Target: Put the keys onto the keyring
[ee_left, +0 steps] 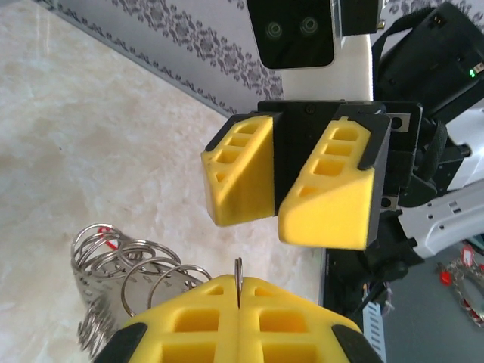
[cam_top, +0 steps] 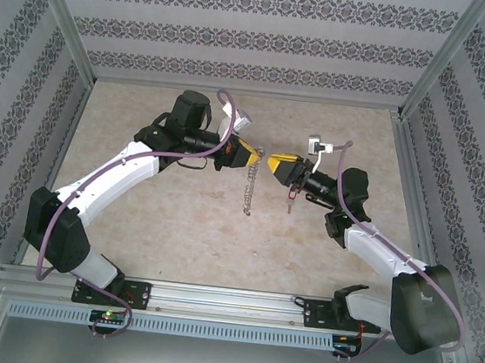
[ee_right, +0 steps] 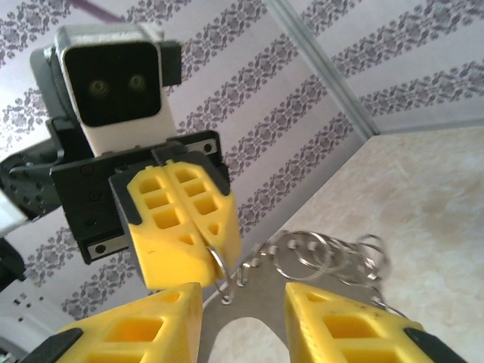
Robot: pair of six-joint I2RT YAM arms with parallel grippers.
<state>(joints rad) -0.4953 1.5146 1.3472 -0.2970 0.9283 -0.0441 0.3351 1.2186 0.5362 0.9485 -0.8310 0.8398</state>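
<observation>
Lettering on arms and camera housings: too small or blurred to read. Below, beige marbled tabletop (cam_top: 175,235), matte and pale. On 3 sides, white walls (cam_top: 259,39) banded with grey floral stripes, framed by aluminium posts (cam_top: 64,17). Along near edge, slotted aluminium rail (cam_top: 211,299) carrying both arm bases, with 1 green light (cam_top: 111,314) by left base. Purple cables (cam_top: 45,242) looped along each arm. Above table centre, left gripper (cam_top: 250,154) and right gripper (cam_top: 273,161) nose to nose, tips near but apart. Left gripper pressed together on 1 thin wire loop of keyring (cam_top: 248,191), pinching it between yellow pads (ee_left: 197,325). Rest of keyring hanging straight down as a string of small grey rings, bunched beside the pads in left wrist view; lower end near tabletop, contact unclear. Right gripper spread, yellow fingers (ee_right: 348,333) apart with nothing between, facing the pinched loop. Key (cam_top: 292,196), red head over silver shank, lying on tabletop below right gripper.
</observation>
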